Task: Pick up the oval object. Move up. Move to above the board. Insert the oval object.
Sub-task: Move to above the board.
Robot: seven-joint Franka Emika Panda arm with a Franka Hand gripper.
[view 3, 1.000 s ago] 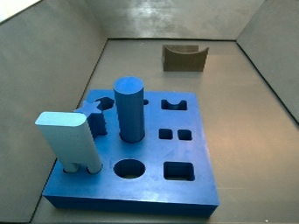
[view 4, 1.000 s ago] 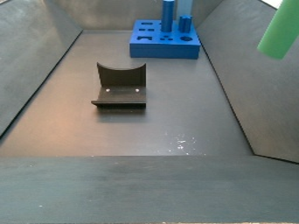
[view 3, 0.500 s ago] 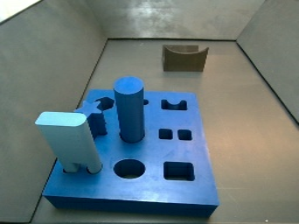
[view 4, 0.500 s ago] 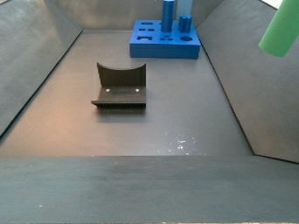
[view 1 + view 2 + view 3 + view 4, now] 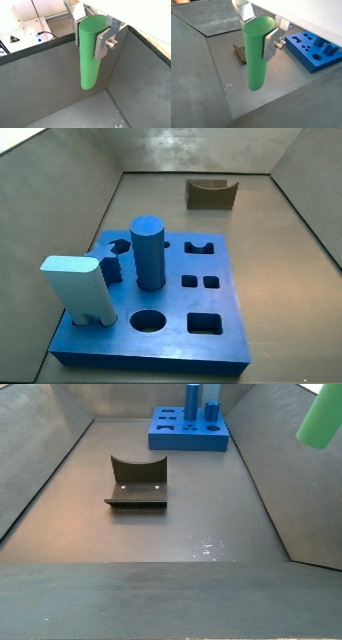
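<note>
Gripping the oval object (image 5: 90, 50), your pincer (image 5: 92, 39) has its silver fingers (image 5: 107, 42) clamped on the peg's upper part, holding it upright in the air above the desk floor (image 5: 224, 55) in both wrist views. In a side view, the green peg (image 5: 321, 419) shows at the right edge, well apart from the board (image 5: 171, 432) at the far end. A brown U-shaped block (image 5: 136, 482) sits mid-desk.

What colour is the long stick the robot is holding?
Bright green. The oval object shows best in a wrist view, clamped in the hand high above the floor.
</note>
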